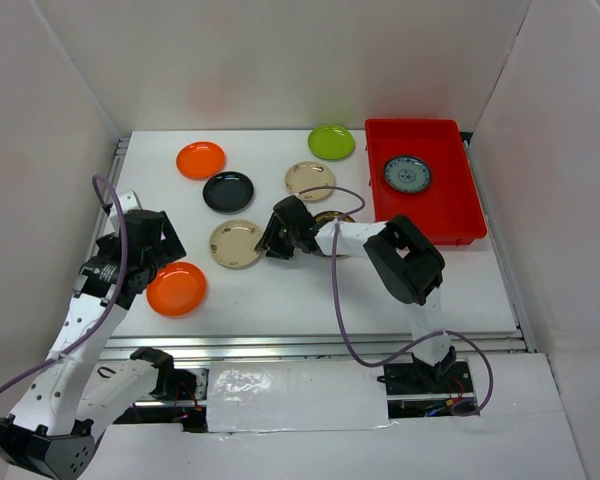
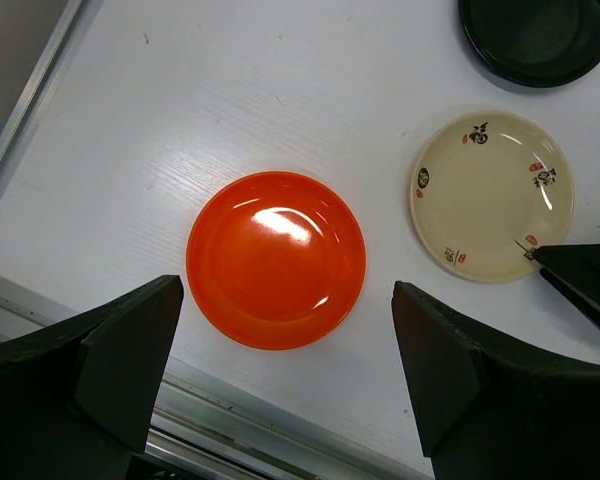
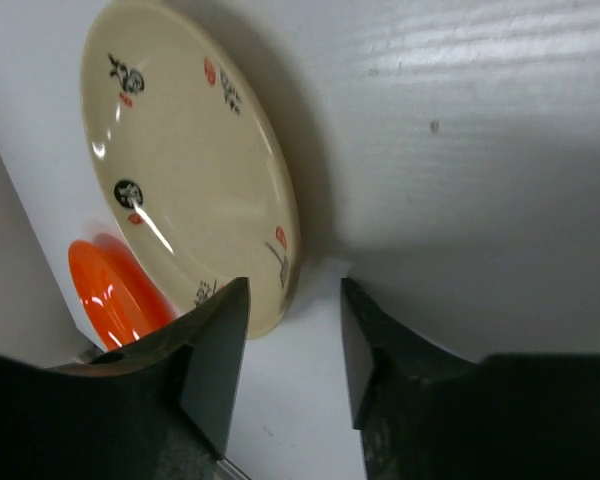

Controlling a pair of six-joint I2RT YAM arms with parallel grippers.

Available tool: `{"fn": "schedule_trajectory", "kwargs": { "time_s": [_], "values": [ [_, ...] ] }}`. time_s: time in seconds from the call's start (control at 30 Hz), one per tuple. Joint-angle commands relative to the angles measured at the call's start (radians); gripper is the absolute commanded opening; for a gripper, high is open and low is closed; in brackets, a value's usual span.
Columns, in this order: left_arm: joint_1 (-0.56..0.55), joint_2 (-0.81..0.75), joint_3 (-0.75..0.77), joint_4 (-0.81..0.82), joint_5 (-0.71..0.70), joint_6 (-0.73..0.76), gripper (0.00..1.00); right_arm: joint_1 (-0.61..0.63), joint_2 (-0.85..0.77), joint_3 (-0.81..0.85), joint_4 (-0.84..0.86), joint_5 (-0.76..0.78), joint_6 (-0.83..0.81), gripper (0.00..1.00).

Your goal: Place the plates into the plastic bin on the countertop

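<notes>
The red plastic bin (image 1: 450, 215) stands at the back right and holds the blue-white plate (image 1: 407, 174). My right gripper (image 1: 270, 243) is open at the right rim of a cream plate (image 1: 237, 243). In the right wrist view the gripper (image 3: 292, 300) has that plate's (image 3: 180, 170) rim just in front of the gap between its jaws. My left gripper (image 1: 150, 268) is open and empty above an orange plate (image 1: 176, 288). In the left wrist view the gripper (image 2: 285, 300) hangs over that plate's (image 2: 276, 240) near edge.
A second orange plate (image 1: 201, 160), a black plate (image 1: 228, 191), a second cream plate (image 1: 309, 180) and a lime green plate (image 1: 331, 141) lie on the white countertop (image 1: 280, 290). A brown-gold plate (image 1: 332, 218) is mostly hidden under my right arm. A metal rail (image 1: 330, 345) runs along the near edge.
</notes>
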State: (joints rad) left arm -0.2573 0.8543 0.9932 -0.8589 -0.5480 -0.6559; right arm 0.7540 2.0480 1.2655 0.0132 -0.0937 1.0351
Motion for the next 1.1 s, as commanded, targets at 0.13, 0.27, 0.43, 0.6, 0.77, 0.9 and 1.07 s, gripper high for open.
{"fn": "schedule_trajectory", "kwargs": {
  "time_s": [0.13, 0.27, 0.43, 0.6, 0.77, 0.9, 1.07],
  "values": [
    [0.004, -0.023, 0.015, 0.032, 0.0, 0.015, 0.99, -0.016, 0.06, 0.094, -0.076, -0.038, 0.016, 0.45],
    [0.004, -0.024, 0.015, 0.032, 0.0, 0.013, 0.99, -0.016, 0.087, 0.161, -0.134, -0.047, 0.013, 0.43],
    [0.004, -0.032, 0.015, 0.031, -0.006, 0.01, 0.99, -0.025, 0.115, 0.209, -0.174, -0.069, 0.009, 0.24],
    [0.004, -0.046, 0.012, 0.034, -0.009, 0.01, 0.99, -0.035, 0.084, 0.169, -0.147, -0.095, 0.02, 0.0],
    [0.004, -0.052, 0.013, 0.034, -0.006, 0.013, 0.99, -0.018, -0.158, -0.004, -0.062, 0.027, 0.026, 0.0],
    [0.004, -0.069, 0.004, 0.061, 0.032, 0.033, 0.99, -0.123, -0.394, -0.026, -0.145, 0.032, -0.033, 0.0],
    [0.003, -0.058, -0.002, 0.073, 0.066, 0.052, 0.99, -0.385, -0.526, -0.054, -0.287, 0.017, -0.107, 0.0]
  ]
}}
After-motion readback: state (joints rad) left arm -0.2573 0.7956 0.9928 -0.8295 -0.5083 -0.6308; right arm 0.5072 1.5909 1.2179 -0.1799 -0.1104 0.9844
